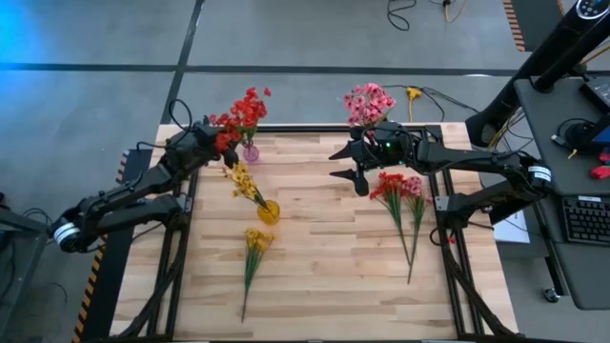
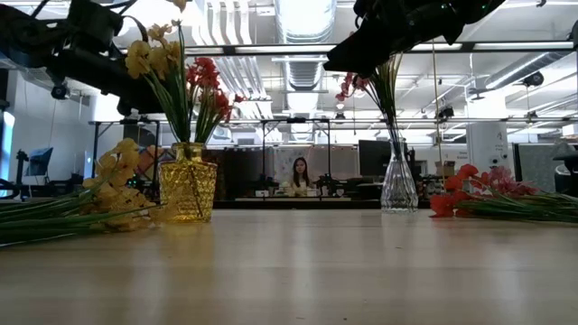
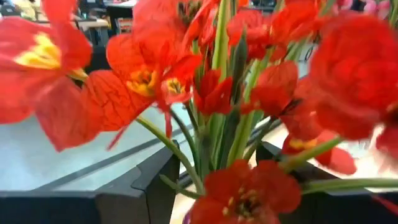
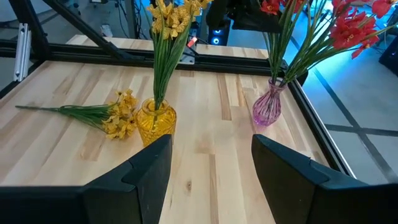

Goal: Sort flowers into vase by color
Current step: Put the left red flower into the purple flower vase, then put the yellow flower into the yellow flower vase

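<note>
High view: sorting partly done, three vases (image 1: 270,211) hold flowers.
Yellow sprig (image 1: 254,250) and red sprigs (image 1: 400,195) remain on worktop (image 1: 315,276); right end effector (image 1: 345,164) spread empty, left end effector (image 1: 225,143) unclear.

No text, label, brand, number or sign can be read in any of the four views. The monitors and fittings in the room behind the counter (image 1: 324,276) are too small and blurred to show any lettering
</note>
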Robot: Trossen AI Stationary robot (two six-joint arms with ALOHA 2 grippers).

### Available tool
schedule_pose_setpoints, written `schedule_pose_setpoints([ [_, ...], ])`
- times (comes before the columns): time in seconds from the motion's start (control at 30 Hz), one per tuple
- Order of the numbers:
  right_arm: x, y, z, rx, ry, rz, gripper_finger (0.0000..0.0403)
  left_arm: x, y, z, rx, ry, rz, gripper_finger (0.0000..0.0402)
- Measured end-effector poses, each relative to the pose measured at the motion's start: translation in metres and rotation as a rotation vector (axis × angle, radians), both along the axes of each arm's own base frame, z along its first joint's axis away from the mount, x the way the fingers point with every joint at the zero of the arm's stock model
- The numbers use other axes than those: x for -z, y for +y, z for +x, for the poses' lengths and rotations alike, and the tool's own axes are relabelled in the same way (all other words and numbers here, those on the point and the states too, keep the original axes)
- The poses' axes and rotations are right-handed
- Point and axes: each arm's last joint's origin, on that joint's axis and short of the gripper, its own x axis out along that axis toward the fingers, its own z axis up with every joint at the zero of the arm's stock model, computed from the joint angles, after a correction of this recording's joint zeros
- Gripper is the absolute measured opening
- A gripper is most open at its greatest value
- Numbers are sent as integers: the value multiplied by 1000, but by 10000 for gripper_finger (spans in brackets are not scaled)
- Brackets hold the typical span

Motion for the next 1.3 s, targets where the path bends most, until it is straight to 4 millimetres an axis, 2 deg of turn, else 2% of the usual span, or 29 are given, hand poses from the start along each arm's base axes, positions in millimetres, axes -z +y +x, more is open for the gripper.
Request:
schedule_pose_setpoints([
  [0.27,0,0,0,3,-1,7,215,-2,-7,-8,-1,8,-16,215],
  [0.5,0,0,0,3,-2,7,215,-17,-12,-12,-2,63,-74,239],
  [0.97,0,0,0,5,-2,12,215,-54,-24,-25,-9,232,-257,275],
  [1.3,0,0,0,7,-2,17,215,-92,-36,-39,-35,265,-277,277],
])
